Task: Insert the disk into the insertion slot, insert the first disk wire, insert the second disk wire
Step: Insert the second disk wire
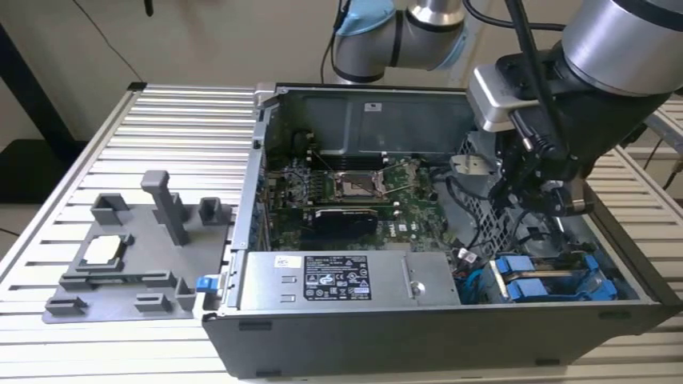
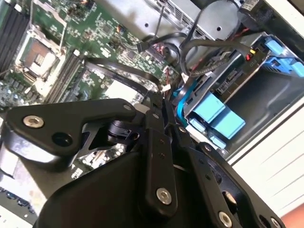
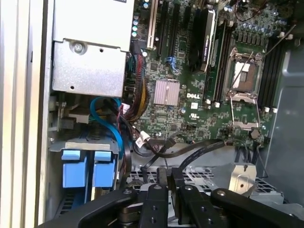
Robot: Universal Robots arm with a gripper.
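Disk [image 1: 555, 280] in its blue carrier looks seated in the drive cage bay [image 1: 613, 276], gripper [image 3: 168, 183] above it with fingers pressed nearly together, gripping what looks like a black cable; for the wires, square connector to port, push straight, no cable twist.

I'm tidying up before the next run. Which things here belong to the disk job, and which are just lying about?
Belongs to the job:
- the disk, blue-framed, sitting in the drive cage
- the gripper, above the cage among the black cables

Just lying about:
- the grey fixture plate outside the case, at the exterior view's left
- the power supply box
- the motherboard
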